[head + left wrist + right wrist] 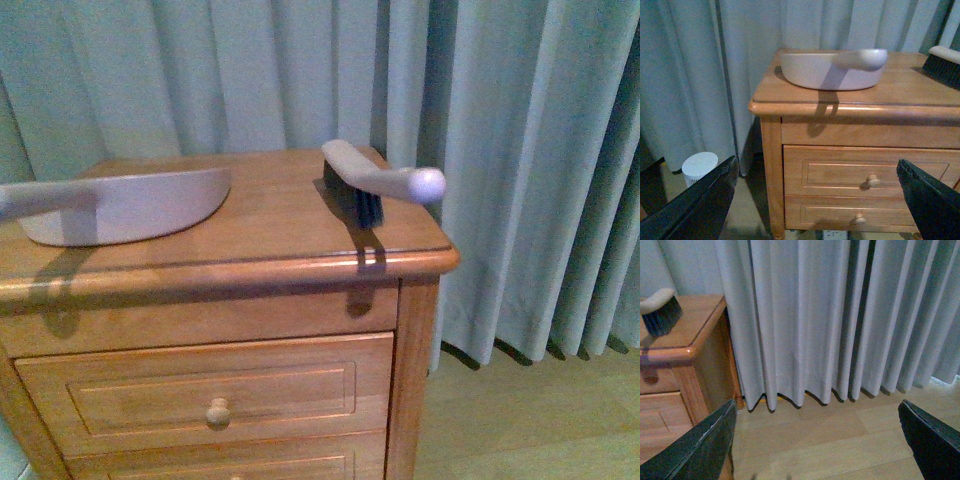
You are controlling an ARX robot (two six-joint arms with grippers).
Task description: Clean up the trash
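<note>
Trash cannot be made out in any view, so its look and place cannot be told. Nearest are two dark fingers (700,205) of the left gripper (816,165) and two fingers (695,450) of the right gripper (817,405). Each pair is spread wide with nothing held. Beyond them stands one wooden nightstand (300,225) with two drawers (865,170), one knob (873,180) on each. On its top lie one grey dustpan (130,205) to the left and one brush (365,180) to the right. The brush rests on its dark bristles, apart from the pan. One white ribbed cylinder (700,167) sits on the floor (530,420) by the nightstand's left side. A pale curtain (500,150) hangs behind. The left gripper is held low, facing the drawers. The right gripper is also low and faces the curtain beside the nightstand's right side.
</note>
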